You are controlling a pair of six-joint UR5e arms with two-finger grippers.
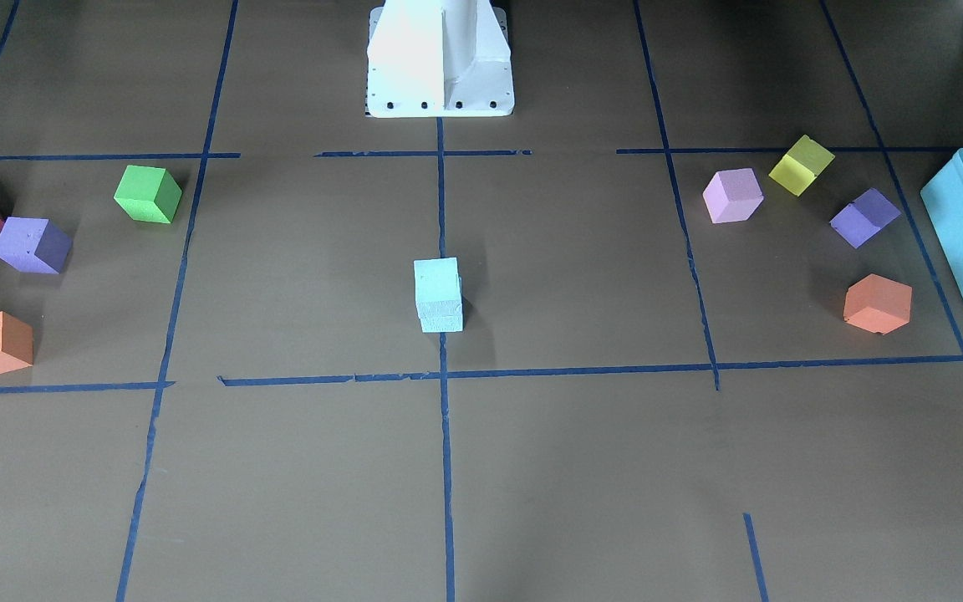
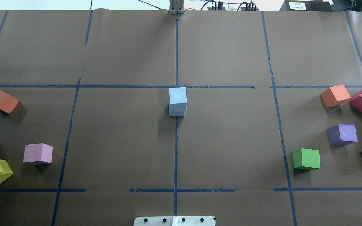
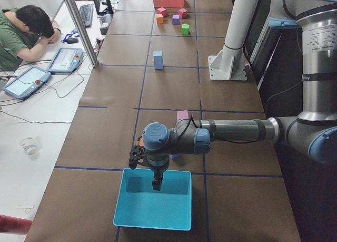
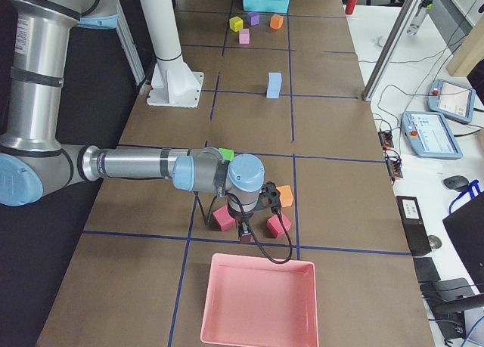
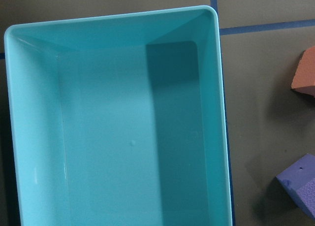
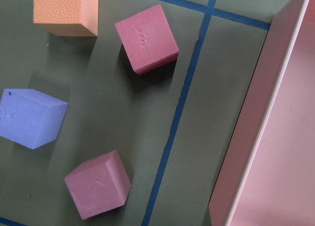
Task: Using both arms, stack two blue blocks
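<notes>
Left gripper (image 3: 156, 185) hangs over bin (image 3: 124, 213), right gripper (image 4: 243, 233) by red cubes (image 4: 224, 218). Both are well apart from pedestal (image 1: 440, 58). Can't tell how far either is spread; nothing seen held. Blue blocks (image 1: 438, 294) sit one atop the other, in front of pedestal. Stacking looks done; the next move only needs the arms kept off the stack.
</notes>
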